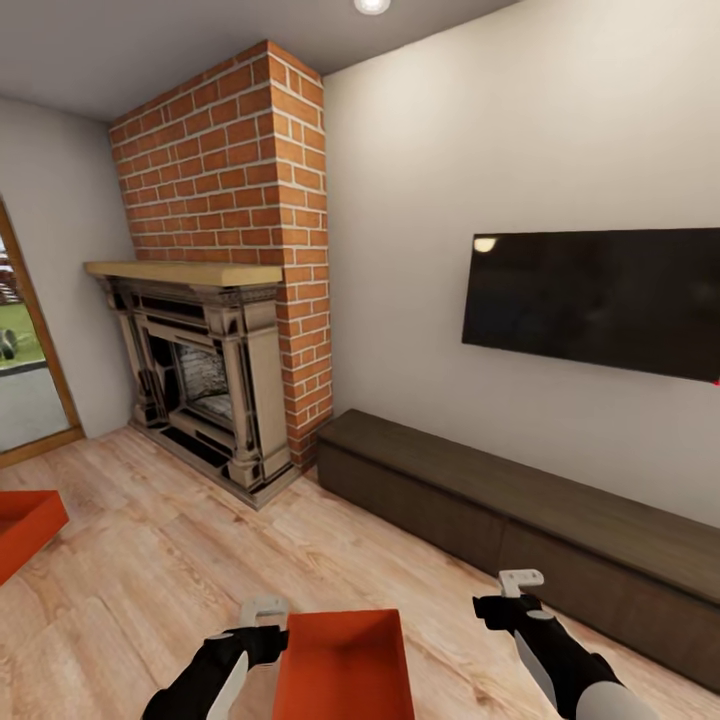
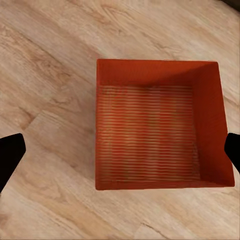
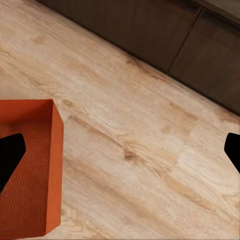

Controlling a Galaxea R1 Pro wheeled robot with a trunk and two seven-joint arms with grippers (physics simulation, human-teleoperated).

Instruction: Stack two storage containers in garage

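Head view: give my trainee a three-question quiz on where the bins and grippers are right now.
1. True or false: the near bin sits on the wood floor between the left gripper and right gripper.
2. Where is the other bin? A) on the cabinet B) at the head view's left edge, on the floor C) inside the fireplace
3. Is the near bin holding anything?

Key: 1 true; 2 B; 3 no, it is empty.

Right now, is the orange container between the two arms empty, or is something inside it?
Empty. The left wrist view looks straight down into the container, and its ribbed bottom is bare from wall to wall.
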